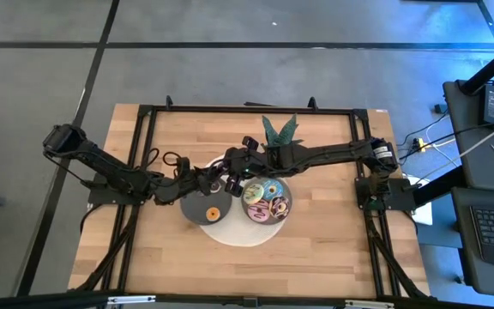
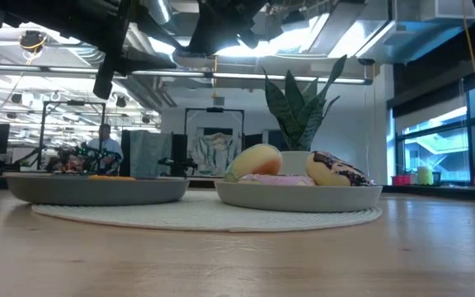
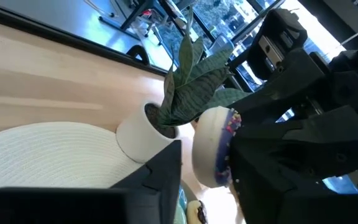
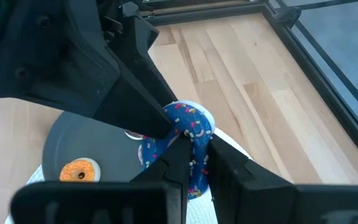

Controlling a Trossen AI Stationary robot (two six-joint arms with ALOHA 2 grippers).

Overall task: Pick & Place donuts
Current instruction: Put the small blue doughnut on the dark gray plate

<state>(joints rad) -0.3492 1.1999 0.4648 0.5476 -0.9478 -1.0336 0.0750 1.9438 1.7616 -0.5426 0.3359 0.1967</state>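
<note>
Your right tool [image 4: 194, 158] grasps the blue sprinkled donut [image 4: 182, 140]; your left tool [image 3: 207, 165] brackets it, grip uncertain

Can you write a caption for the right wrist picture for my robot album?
Two end effectors meet on a blue sprinkled donut above a grey dish holding a small orange donut.
</note>
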